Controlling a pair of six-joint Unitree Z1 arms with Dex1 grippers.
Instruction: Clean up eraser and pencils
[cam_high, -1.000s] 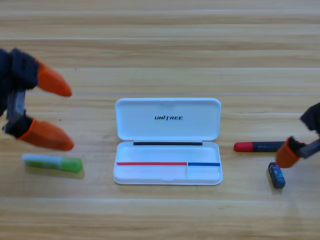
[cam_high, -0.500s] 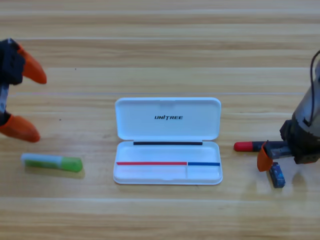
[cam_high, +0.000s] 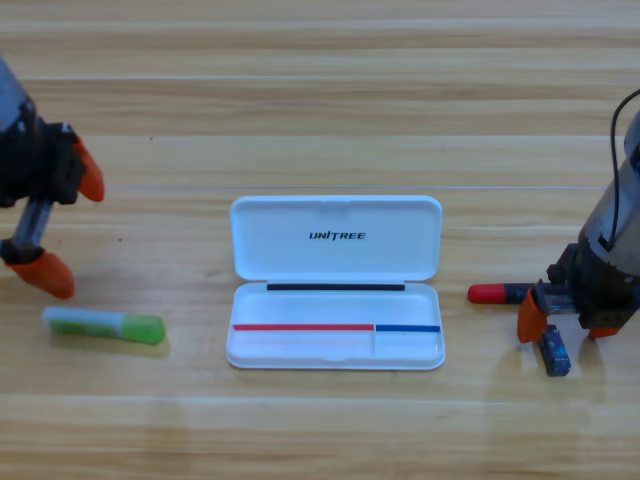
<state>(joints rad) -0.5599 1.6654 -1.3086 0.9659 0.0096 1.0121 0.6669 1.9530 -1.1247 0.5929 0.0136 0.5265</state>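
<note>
The small dark blue eraser lies on the table at the right. My right gripper hangs just above its upper end, open, with one orange jaw on each side. The red-and-black pencil lies left of that gripper, and the gripper hides its right end. At the left lies the green pencil. My left gripper is open above and to the left of it, its lower jaw well above the pencil's pale end.
The white UNITREE case lies open in the middle, lid folded back and tray toward the front. Bare wooden table surrounds it between the two arms.
The right gripper came in from the right edge and settled over the eraser. The left gripper drew back to the left and turned, its jaws now standing above the green pencil's left end.
</note>
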